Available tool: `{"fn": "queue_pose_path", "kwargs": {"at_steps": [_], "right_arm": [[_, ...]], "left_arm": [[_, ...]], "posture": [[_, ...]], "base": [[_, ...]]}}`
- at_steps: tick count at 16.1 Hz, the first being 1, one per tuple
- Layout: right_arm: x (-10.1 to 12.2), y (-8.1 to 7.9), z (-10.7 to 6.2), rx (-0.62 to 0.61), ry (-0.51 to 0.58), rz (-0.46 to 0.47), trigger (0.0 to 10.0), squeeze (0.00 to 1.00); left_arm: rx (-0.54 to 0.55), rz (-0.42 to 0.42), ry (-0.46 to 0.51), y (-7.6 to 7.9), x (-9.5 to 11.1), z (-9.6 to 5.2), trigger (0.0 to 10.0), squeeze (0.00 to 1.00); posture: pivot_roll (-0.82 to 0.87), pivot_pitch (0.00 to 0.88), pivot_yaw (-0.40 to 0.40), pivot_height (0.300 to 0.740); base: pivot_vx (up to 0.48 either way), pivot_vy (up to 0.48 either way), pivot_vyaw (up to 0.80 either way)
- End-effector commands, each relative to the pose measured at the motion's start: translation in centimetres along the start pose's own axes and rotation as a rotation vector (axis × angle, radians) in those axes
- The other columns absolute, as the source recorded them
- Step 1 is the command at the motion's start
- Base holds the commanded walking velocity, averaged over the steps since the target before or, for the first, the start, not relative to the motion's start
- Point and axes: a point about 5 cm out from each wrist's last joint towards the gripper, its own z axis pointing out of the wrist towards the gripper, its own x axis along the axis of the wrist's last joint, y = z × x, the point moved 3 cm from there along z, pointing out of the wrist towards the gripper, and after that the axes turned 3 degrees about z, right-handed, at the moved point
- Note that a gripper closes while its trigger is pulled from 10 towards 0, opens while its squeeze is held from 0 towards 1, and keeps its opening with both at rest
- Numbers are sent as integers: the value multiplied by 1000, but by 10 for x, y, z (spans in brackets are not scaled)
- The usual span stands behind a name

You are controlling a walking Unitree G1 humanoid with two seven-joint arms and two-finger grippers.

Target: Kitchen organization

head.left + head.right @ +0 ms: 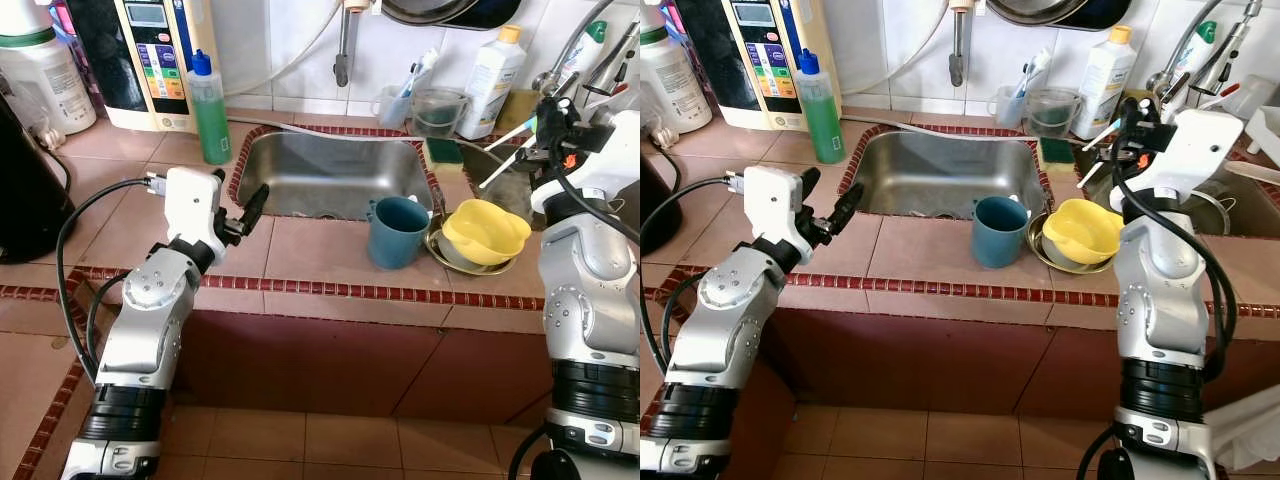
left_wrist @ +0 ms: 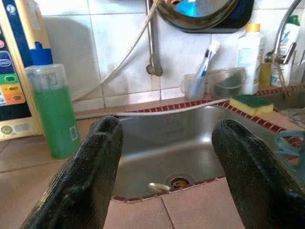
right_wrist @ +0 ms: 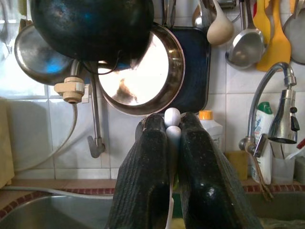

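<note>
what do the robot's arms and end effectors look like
Both arms are silver metal with rounded joint housings, black ribbed bands lower down and white wrist blocks. Black cables loop along each. The left end effector and right end effector each have two long black textured fingers. A small orange mark sits by the right wrist.

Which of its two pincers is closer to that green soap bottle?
Left. The left pincer hovers open at the sink's near-left corner, just in front of the green soap bottle; the right pincer is across the sink, shut on white utensils.

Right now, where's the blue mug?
In the left eye view the blue mug stands upright on the tiled counter, right of centre at the sink's front right corner, with the yellow bowl just to its right.
</note>
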Motion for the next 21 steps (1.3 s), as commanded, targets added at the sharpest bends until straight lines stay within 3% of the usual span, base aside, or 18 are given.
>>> {"fn": "queue_pose_path", "kwargs": {"at_steps": [1, 21], "right_arm": [[3, 2, 1, -3, 12, -9, 10000, 0], [0, -5, 1, 40, 5, 9, 10000, 0]], "left_arm": [[-7, -7, 0, 0, 2, 2, 10000, 0], [-8, -45, -20, 3, -2, -3, 10000, 0]], "posture": [[-18, 0, -25, 740], [-14, 26, -29, 740]], "base": [[274, 0, 0], [369, 0, 0]]}}
